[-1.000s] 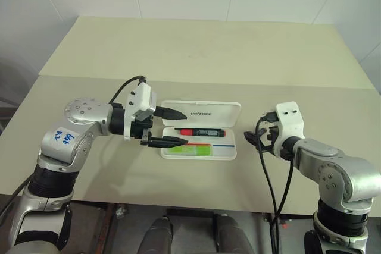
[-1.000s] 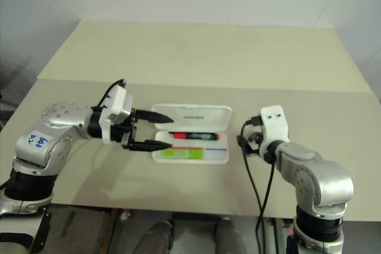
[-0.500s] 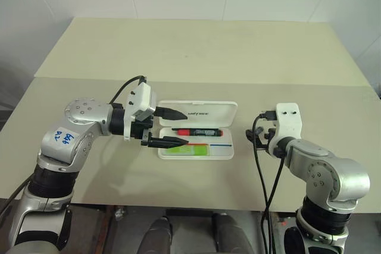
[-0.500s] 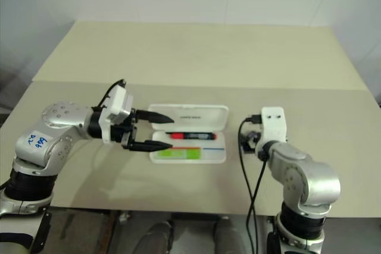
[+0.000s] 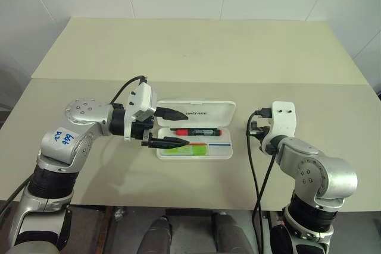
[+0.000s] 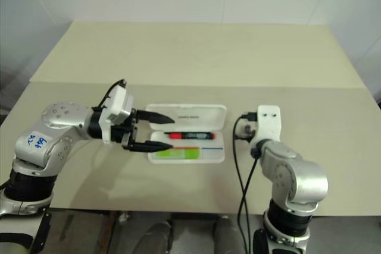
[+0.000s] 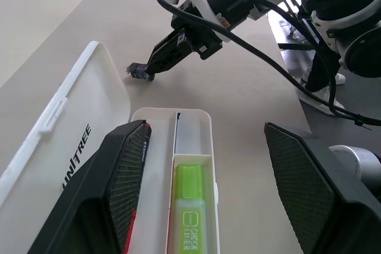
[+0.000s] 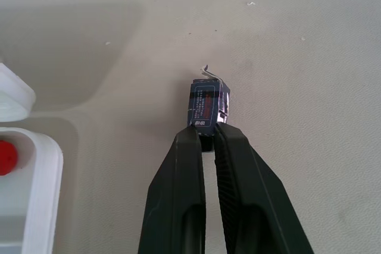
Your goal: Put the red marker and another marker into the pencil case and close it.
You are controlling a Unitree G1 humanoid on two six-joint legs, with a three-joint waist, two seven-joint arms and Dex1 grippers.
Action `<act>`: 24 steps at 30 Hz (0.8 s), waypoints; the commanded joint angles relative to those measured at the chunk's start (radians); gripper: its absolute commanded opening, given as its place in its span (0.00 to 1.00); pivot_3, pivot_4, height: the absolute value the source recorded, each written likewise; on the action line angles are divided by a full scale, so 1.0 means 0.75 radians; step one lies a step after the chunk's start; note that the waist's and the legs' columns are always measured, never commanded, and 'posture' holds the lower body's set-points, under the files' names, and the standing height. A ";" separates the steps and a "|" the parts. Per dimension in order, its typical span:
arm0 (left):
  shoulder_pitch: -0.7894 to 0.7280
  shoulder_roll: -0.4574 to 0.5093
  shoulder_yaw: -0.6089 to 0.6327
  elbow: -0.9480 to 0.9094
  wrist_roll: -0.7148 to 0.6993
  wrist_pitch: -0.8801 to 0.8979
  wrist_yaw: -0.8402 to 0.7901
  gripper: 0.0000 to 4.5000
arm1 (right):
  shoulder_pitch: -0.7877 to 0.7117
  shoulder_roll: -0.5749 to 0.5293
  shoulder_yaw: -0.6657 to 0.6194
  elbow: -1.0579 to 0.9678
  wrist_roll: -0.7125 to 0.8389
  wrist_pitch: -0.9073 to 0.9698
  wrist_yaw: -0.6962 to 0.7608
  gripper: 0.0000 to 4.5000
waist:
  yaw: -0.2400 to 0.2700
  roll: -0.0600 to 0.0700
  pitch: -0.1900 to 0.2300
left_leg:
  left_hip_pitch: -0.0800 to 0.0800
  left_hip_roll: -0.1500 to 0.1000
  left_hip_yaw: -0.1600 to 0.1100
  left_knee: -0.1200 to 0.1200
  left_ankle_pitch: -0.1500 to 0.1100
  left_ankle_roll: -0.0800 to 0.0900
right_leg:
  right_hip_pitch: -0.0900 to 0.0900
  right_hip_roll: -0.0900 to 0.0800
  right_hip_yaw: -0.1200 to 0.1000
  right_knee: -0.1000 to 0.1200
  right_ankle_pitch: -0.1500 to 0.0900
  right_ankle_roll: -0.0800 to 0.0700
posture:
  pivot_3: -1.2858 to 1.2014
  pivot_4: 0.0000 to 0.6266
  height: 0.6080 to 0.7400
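On the beige table point(image 5: 196, 52), the white pencil case point(image 5: 196, 130) was seen lying open, lid folded back flat on the far side w/ a small dark logo on it. All positions below are given rel. to this case.

Inside the tray, the red marker point(image 5: 198, 131) was laid lengthwise in the compartment next to the lid, red cap toward the robot's left. The light green highlighter point(image 5: 186, 150) was laid in the near compartment, at the left end of the tray; in the left wrist view it point(image 7: 190, 218) was seen flat, parallel to the divider. Red and blue lines were visible along the tray's inner edge.

At the case's left end, the left gripper point(image 5: 174, 127) was held pointing across toward the right, fingers spread well apart, one finger over the lid's left end and the other over the tray's left end. Nothing was gripped between them.

Off the case's right end, clear of it, the right gripper point(image 8: 206, 136) was pointed down at the table, fingers drawn nearly together. A small dark blue rectangular item point(image 8: 209, 106) w/ a printed label was pinched at one end by the fingertips; it was seen resting on the table, just beside the case's right end but apart from it. What the item was could not be told.
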 commanded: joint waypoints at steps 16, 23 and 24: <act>0.013 0.002 0.018 -0.043 -0.031 -0.013 0.008 0.76 | 0.018 -0.320 0.031 -0.067 0.124 -0.103 0.289 0.00 | 0.000 0.000 0.000 | -0.001 0.000 0.001 0.000 0.000 0.000 | -0.001 0.000 0.000 -0.001 0.000 0.000 | 0.52 0.24 1.00; 0.015 -0.011 0.000 -0.031 -0.026 -0.029 -0.007 0.76 | 0.062 -0.515 -0.067 -0.069 0.365 -0.233 0.620 0.00 | 0.001 0.000 0.000 | -0.002 0.000 0.003 0.001 0.000 0.000 | -0.001 0.000 0.001 -0.001 0.000 0.000 | 0.52 0.24 1.00; 0.013 -0.015 -0.001 -0.029 -0.026 -0.030 -0.008 0.76 | 0.069 -0.527 -0.083 -0.063 0.390 -0.252 0.646 0.00 | 0.001 0.000 0.000 | -0.002 0.000 0.003 0.001 0.000 0.000 | -0.001 0.000 0.001 -0.001 0.000 0.000 | 0.52 0.24 1.00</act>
